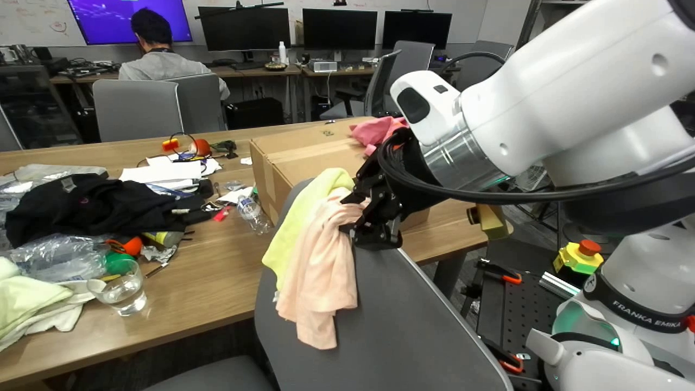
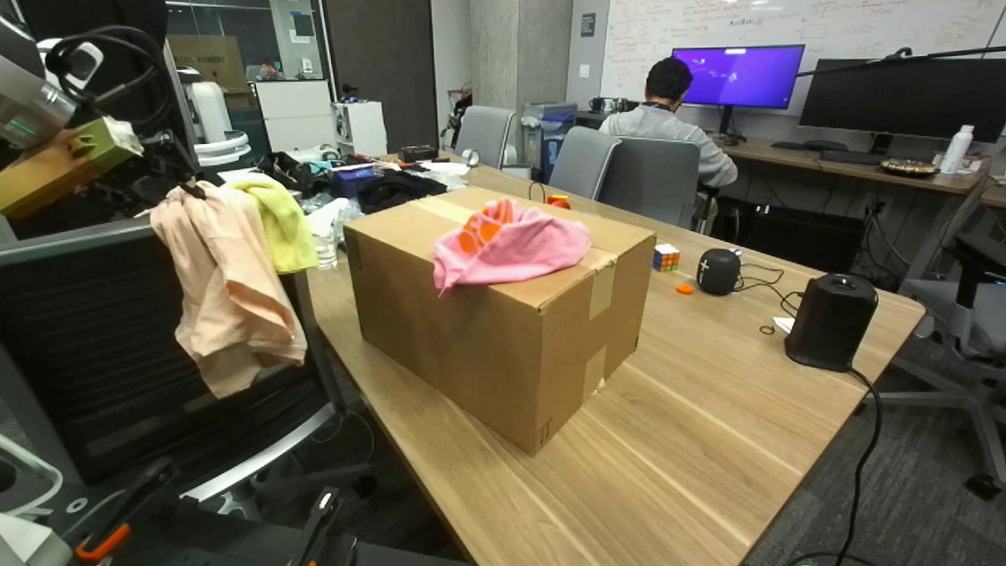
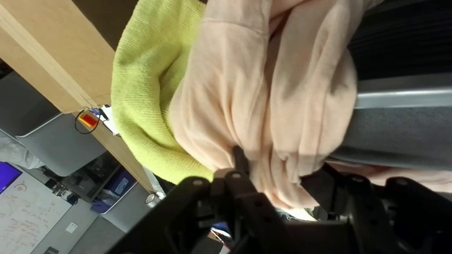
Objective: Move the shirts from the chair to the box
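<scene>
A peach shirt [image 1: 320,266] and a yellow shirt [image 1: 290,236] hang over the top of the grey chair [image 1: 412,331]. Both shirts also show in the wrist view, peach [image 3: 226,95] and yellow [image 3: 141,98]. My gripper [image 1: 350,214] is at the chair's top edge. Its fingers [image 3: 277,167] are apart, with bunched folds of the peach shirt between them. The cardboard box [image 2: 440,346] stands closed on the table beside the chair. A pink shirt with orange print [image 2: 526,248] lies on top of the box; it also shows in an exterior view [image 1: 374,130].
The wooden table [image 2: 668,440] holds a black speaker [image 2: 833,322], a small round speaker [image 2: 718,271] and a cube puzzle [image 2: 666,257]. Black cloth [image 1: 92,206], a glass [image 1: 122,293], a bottle [image 1: 252,214] and plastic clutter lie at the table's far end. A person [image 1: 157,49] sits behind.
</scene>
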